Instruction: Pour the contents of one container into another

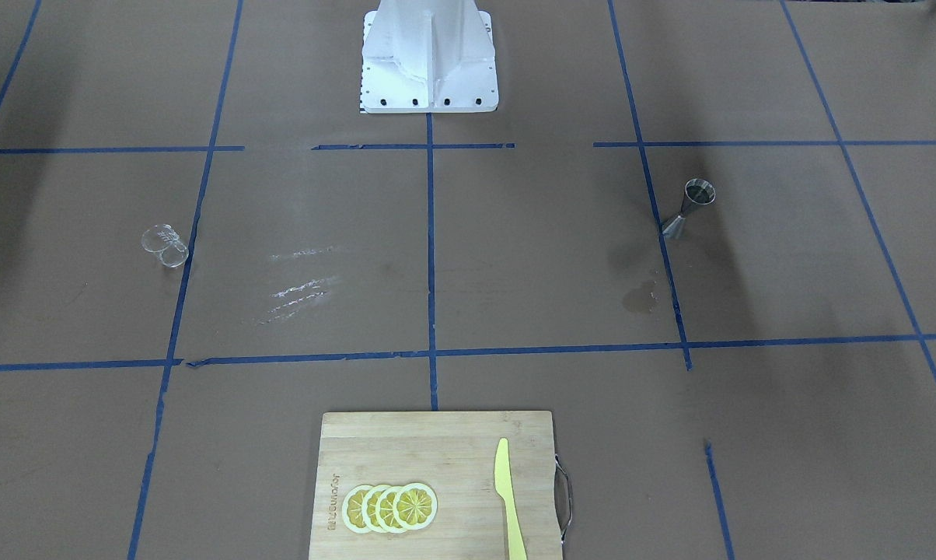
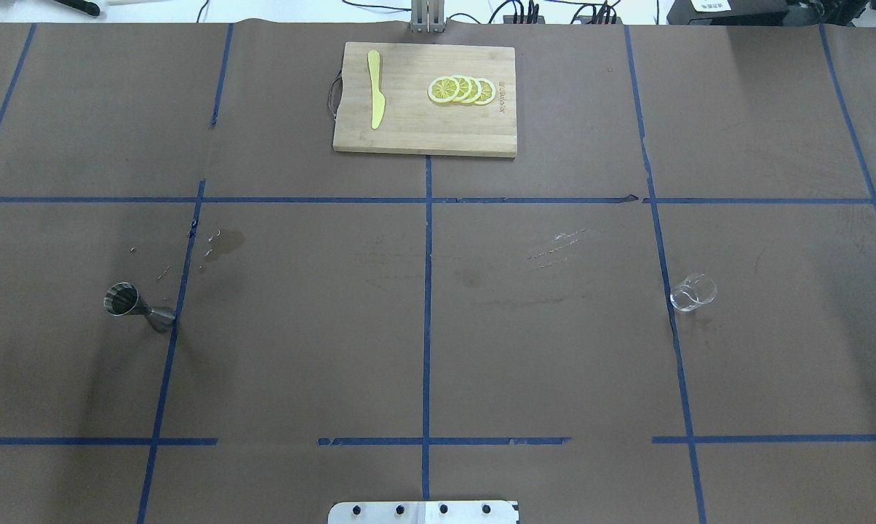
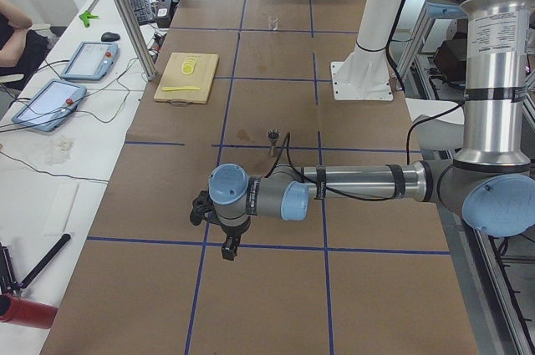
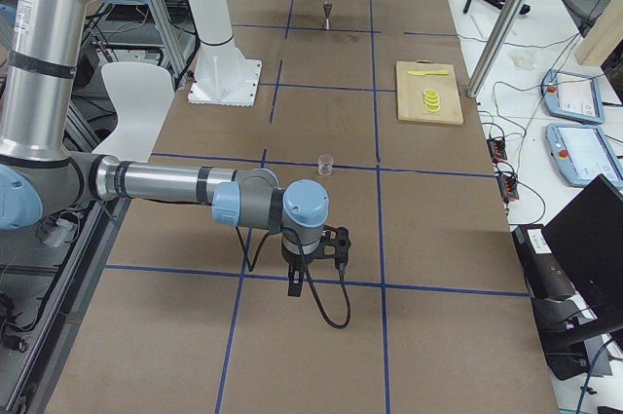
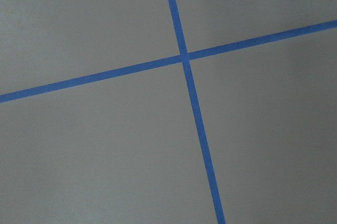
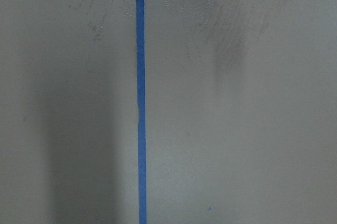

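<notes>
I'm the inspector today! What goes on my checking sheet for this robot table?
Surface: brown table with blue tape lines; a dark stain and white scuffs.
Job's things: glass and metal measuring cup stand far apart, neither held.
Clutter: cutting board with lemon slices and a yellow knife.
Grippers: left gripper and right gripper hang over bare table; open or shut, cannot tell.
Cables: a black cable loops below the right gripper.
Surroundings: two tablets and a person at the side bench.
</notes>
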Tool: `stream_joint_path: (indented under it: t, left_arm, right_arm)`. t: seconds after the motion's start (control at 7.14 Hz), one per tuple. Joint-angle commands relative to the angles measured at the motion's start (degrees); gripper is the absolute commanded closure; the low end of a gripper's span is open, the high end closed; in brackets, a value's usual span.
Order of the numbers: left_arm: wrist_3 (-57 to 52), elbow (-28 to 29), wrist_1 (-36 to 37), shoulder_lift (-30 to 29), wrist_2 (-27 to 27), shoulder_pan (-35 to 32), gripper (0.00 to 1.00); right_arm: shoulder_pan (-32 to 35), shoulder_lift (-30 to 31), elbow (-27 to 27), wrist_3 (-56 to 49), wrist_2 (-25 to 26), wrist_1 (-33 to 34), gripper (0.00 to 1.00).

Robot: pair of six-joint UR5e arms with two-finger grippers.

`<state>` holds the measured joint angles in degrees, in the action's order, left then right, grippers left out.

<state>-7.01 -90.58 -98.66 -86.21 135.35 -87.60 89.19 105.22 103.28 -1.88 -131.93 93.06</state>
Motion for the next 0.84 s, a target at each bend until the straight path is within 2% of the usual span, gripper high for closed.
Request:
stream_joint_path:
  t: [0.0, 0.7]
  left_arm:
    - [0.25, 0.23, -0.04, -0.01, -0.09, -0.03, 0.0]
    - [0.42, -0.48, 0.14, 0.43, -0.53, -0.21, 0.0]
  right_arm:
    - [0.55, -0.54, -0.71, -0.06, 0.18, -0.07, 0.0]
    - [0.46, -0.54, 1.39, -0.15, 0.01, -0.16, 0.0]
